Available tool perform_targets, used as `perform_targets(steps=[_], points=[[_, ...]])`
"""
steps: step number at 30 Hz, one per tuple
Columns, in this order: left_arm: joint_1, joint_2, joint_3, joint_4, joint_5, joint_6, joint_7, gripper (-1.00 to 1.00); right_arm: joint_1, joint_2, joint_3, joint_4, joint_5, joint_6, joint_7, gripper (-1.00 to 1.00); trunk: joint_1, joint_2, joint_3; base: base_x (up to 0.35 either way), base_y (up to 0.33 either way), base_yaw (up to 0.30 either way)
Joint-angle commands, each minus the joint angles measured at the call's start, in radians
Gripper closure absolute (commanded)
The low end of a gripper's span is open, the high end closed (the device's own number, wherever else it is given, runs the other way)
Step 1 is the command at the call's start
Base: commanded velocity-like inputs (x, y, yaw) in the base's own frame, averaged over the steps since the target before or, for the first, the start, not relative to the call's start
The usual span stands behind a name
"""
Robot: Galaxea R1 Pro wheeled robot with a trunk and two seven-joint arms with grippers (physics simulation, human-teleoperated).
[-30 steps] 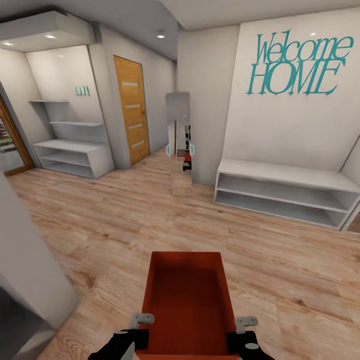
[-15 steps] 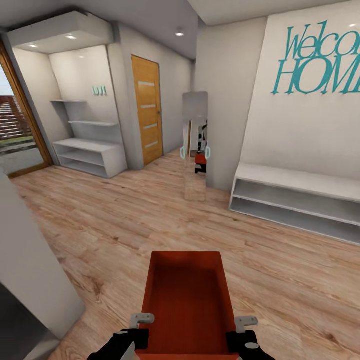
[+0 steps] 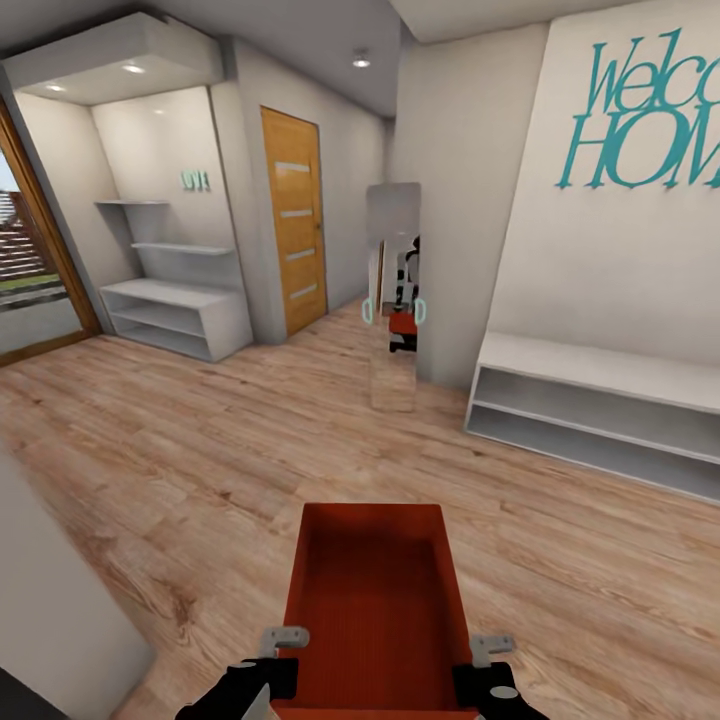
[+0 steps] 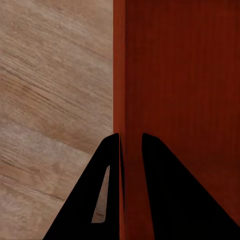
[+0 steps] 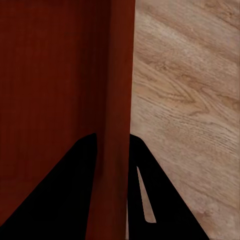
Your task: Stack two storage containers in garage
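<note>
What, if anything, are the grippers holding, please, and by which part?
One storage container: left gripper pinches its left side wall, right gripper its right.

Black wedge fingers [image 4: 165, 200], grey metal brackets [image 3: 285, 637], black wrists.

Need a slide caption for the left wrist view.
Left claw pinching the storage container wall above wood-plank floor.

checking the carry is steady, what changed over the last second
Only the head view shifted: the door, mirror and white bench slid across it, so the robot turned or rolled. The storage container stays clamped by the left gripper and right gripper, unmoved between them.
</note>
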Motion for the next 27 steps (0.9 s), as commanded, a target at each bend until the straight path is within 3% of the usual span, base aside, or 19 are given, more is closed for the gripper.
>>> perform_targets(steps=[1, 15, 27], points=[[0.0, 0.0, -0.001, -0.005, -0.014, -0.007, 0.01, 1.0, -0.001, 0.0, 0.0, 0.011, -0.025, -0.006, -0.015, 1.0, 0.001, 0.0, -0.001, 0.32, 0.0, 0.0], [0.0, 0.0, -0.002, -0.005, -0.014, -0.007, 0.01, 1.0, -0.001, 0.0, 0.0, 0.011, -0.025, -0.006, -0.015, 1.0, 0.001, 0.0, -0.001, 0.32, 0.0, 0.005], [0.0, 0.0, -0.002, -0.005, -0.014, -0.007, 0.01, 1.0, -0.001, 0.0, 0.0, 0.011, -0.025, -0.006, -0.015, 1.0, 0.001, 0.0, -0.001, 0.32, 0.0, 0.235]])
